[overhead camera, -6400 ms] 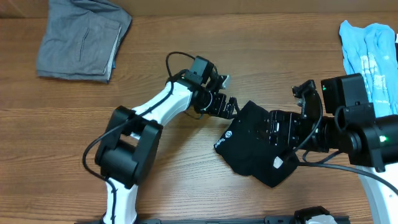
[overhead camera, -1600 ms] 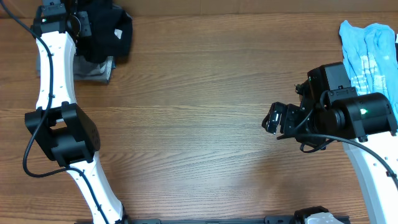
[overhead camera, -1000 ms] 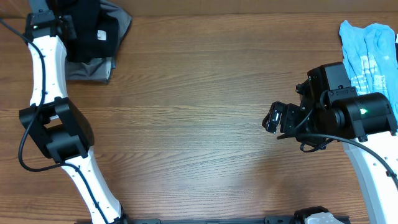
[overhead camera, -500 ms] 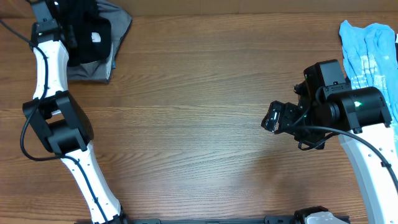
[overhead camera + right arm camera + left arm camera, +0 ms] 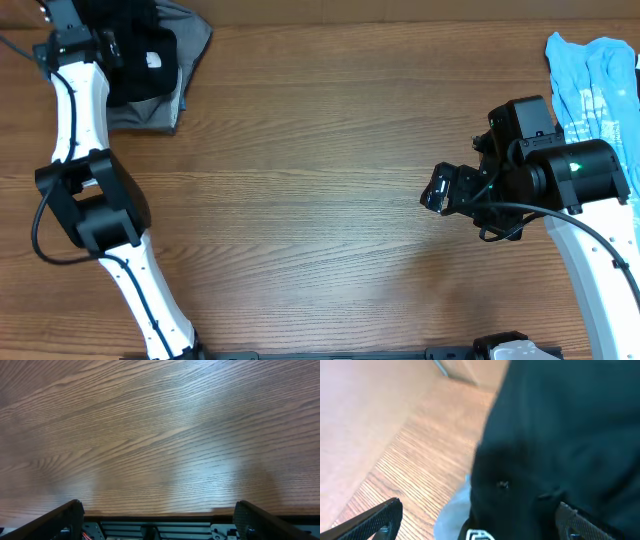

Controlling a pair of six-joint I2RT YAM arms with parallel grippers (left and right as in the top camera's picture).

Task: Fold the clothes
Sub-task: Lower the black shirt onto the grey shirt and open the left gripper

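Your black short-sleeved T-shirt of soft fabric (image 5: 135, 65) lies as a compact bundle in the far left corner of the brown wooden table (image 5: 320, 220). It rests on top of the grey folded garment (image 5: 192, 30), with its small white tag (image 5: 153, 60) facing up. That spot reads as the stack for finished pieces, which would explain why the shirt sits on another folded item and not on bare wood.

Your left gripper (image 5: 477, 520) hangs directly over the bundle with its jaws spread wide, released and pinching nothing. In the wrist view the dark cloth fills the space below the fingers, and a sliver of pale grey shows under its near edge.

Your right gripper (image 5: 440, 190) hovers on the right side over bare wood, also spread wide and empty. It looks parked there to stay out of the left arm's way. The light blue printed shirt (image 5: 590, 70) lies crumpled in the far right corner, apart from that gripper and untouched.

Judging by how the black shirt lies, its fold looks finished.
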